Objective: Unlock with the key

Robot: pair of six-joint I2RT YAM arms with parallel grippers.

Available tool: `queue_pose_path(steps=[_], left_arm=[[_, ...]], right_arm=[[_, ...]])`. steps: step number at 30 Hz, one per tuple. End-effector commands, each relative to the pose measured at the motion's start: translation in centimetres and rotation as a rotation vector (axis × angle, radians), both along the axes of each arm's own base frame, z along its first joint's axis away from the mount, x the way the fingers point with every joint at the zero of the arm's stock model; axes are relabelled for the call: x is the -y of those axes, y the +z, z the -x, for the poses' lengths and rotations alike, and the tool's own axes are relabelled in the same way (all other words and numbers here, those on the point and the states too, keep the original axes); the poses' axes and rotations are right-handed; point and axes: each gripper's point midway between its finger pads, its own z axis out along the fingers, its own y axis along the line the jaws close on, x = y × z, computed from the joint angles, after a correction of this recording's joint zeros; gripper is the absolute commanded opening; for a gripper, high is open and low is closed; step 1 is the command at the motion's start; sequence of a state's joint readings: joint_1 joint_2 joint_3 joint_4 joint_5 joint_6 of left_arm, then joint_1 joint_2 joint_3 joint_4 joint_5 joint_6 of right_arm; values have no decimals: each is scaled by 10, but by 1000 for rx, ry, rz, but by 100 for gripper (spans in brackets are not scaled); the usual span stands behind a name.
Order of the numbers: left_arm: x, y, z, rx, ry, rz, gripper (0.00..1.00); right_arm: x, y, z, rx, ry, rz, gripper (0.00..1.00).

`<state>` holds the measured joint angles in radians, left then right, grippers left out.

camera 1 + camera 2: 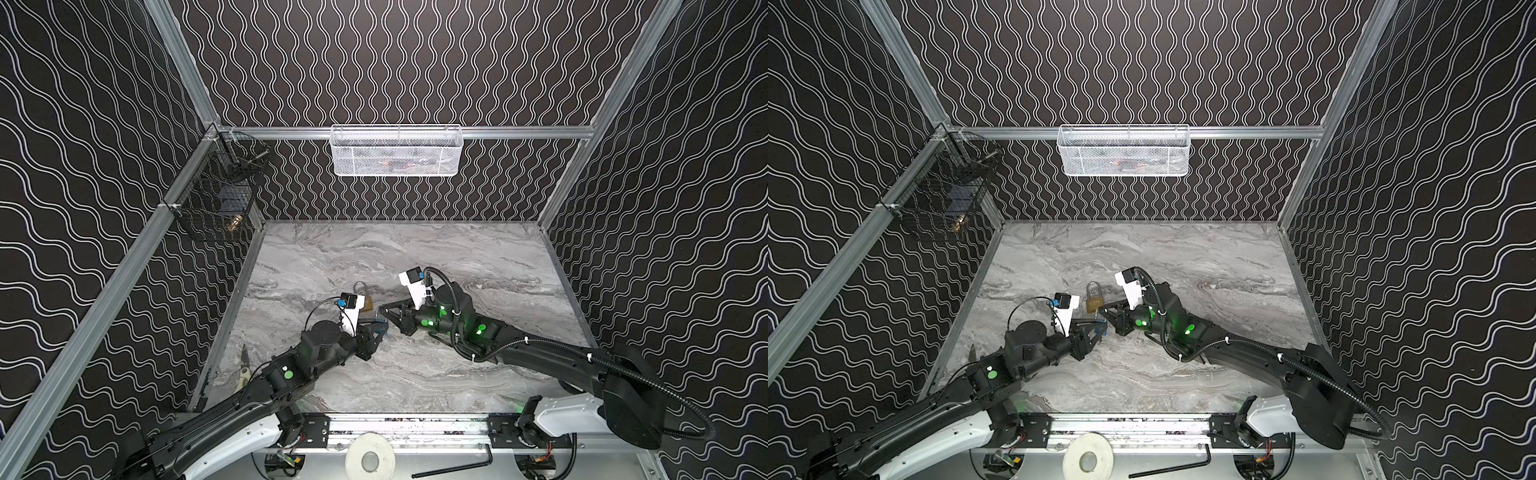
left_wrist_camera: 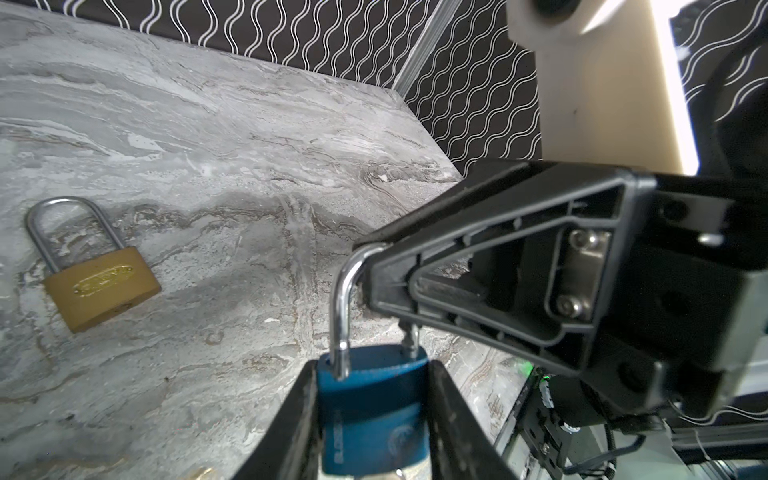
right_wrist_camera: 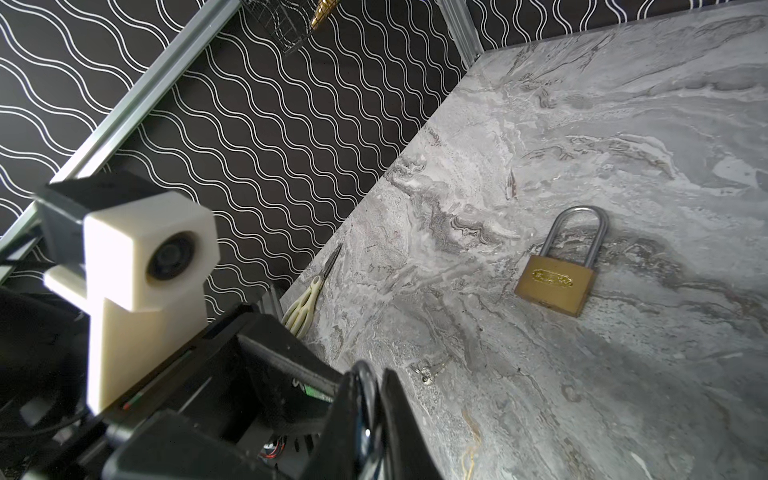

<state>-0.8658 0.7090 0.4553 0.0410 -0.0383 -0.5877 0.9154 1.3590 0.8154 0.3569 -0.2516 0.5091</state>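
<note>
A blue padlock [image 2: 370,415] is held off the table by its body, with my left gripper [image 2: 372,365] shut on its two sides. My right gripper [image 3: 372,374] is shut on the top bend of its steel shackle [image 2: 340,299]. In both top views the two grippers meet at the padlock [image 1: 381,326] [image 1: 1100,326] in the middle of the marble table. A small silvery metal piece [image 3: 424,371] lies on the table near the right gripper. It may be the key, but it is too small to tell. The padlock's keyhole is hidden.
A brass padlock [image 1: 365,303] [image 3: 552,284] lies flat just behind the grippers. Cream-handled scissors [image 1: 245,365] lie by the left wall. A white basket [image 1: 395,151] hangs on the back wall and a black wire basket [image 1: 216,203] in the left corner.
</note>
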Motion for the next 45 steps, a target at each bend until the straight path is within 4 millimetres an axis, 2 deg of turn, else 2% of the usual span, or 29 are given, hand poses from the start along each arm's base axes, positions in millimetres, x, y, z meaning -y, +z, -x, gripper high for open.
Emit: queue_pose_path(steps=[1,4,13,18,24,30,35,42,45], left_arm=[[-2,16,-5,60,23,22,0],[-4,16,-6,62,33,19,0],[2,14,-1,66,-16,-7,0],[-4,5,-5,41,13,-79,47],[-1,0,-2,38,-7,-76,58],[19,5,6,77,-58,-106,59],[35,-4,3,76,-74,-115,58],[29,-7,-14,94,30,-138,46],[37,-13,-19,96,23,-144,43]], right_arm=[[-1,-1,-1,-15,-6,8,11],[-1,-2,-3,-16,-14,10,0],[3,2,-3,-5,-28,-6,0],[12,0,-12,-15,-104,19,0],[22,-5,-22,-26,-181,63,0],[24,-6,-28,-37,-214,73,0],[23,-4,-28,-38,-208,68,0],[28,-4,-27,-34,-220,61,0],[31,-8,-29,-41,-232,62,0]])
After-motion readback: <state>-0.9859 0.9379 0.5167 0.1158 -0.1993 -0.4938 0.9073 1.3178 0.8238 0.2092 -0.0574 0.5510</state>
